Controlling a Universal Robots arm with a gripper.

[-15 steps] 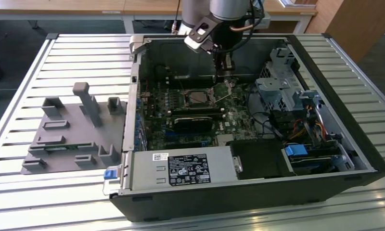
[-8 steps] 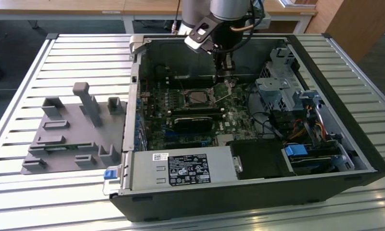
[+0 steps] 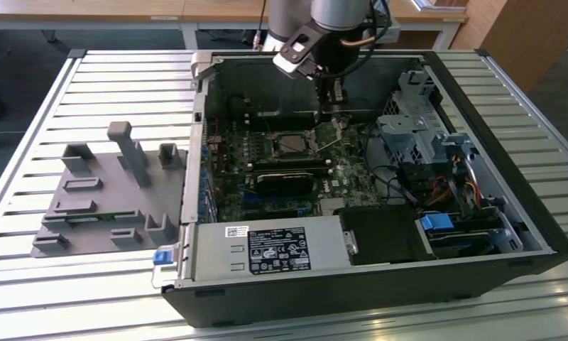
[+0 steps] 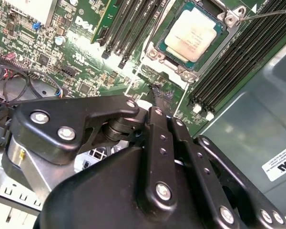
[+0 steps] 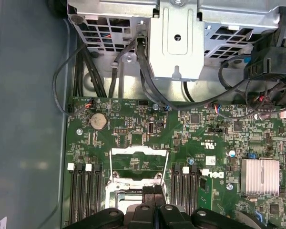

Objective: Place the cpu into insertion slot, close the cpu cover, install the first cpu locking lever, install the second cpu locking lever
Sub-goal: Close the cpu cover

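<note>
The cpu (image 4: 195, 33), a pale square chip, lies flat in the insertion slot (image 3: 292, 145) on the green board inside the open case. The cpu cover (image 5: 139, 164), a silvery frame with a window, appears swung back open on the side of the slot nearest my fingers. A thin wire lever (image 4: 271, 13) stands raised beside the slot. My gripper (image 3: 334, 121) hangs just above the slot's edge at the exterior view's right. Its black fingertips (image 4: 160, 93) meet at the cover's edge in both wrist views. The gripper (image 5: 152, 191) is shut and nothing shows between the fingers.
Long black memory slots (image 4: 133, 24) flank the socket. A metal drive cage (image 3: 407, 135) with cables (image 5: 148, 71) rises close to the arm. The power supply (image 3: 270, 249) fills the left part of the case's front. A grey fixture block (image 3: 104, 192) stands on the slatted table outside.
</note>
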